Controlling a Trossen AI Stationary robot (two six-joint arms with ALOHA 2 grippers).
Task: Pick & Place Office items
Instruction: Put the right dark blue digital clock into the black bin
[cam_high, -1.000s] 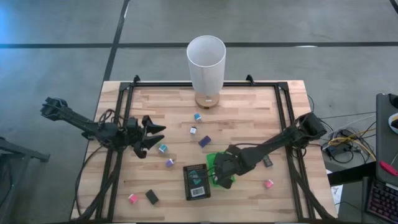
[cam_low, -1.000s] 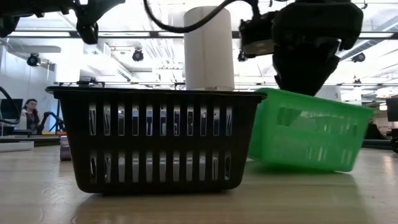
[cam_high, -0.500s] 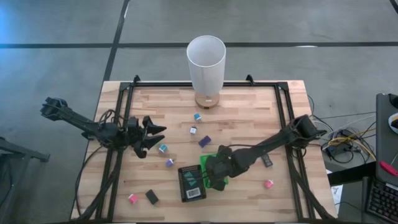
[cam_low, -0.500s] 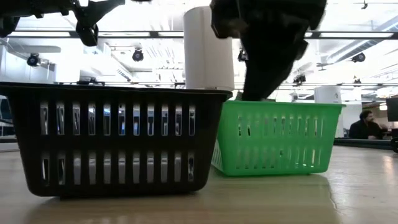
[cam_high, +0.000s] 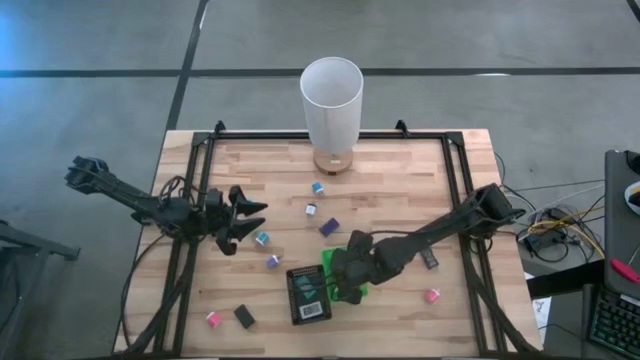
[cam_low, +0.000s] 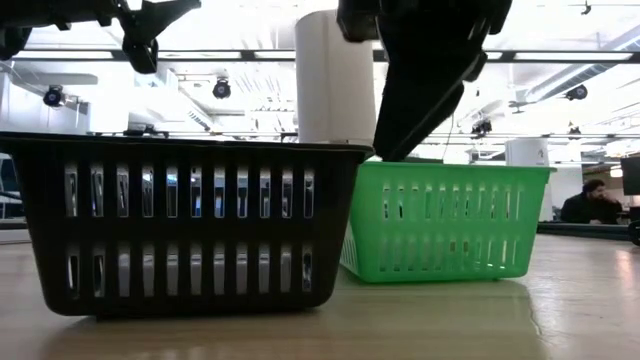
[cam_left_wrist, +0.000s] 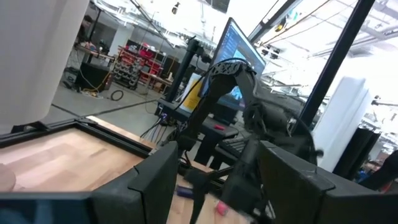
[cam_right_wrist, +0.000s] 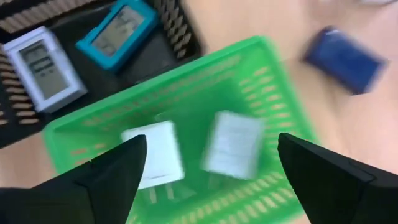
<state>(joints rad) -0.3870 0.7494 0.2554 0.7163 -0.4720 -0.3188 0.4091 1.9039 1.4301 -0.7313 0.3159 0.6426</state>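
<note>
Left gripper (cam_high: 243, 222) hangs over the table's left side, fingers spread, holding nothing. Small items lie scattered on the wood: pink block (cam_high: 213, 319) and black block (cam_high: 243, 316) near the front left, teal clip (cam_high: 262, 239) just beside the left gripper. Black tray (cam_high: 309, 294) holds two timers (cam_right_wrist: 40, 62). Green tray (cam_right_wrist: 186, 81) touches it; two white blocks (cam_right_wrist: 154, 151) lie inside. Right gripper (cam_high: 345, 276) over green tray, fingers spread wide, empty.
</note>
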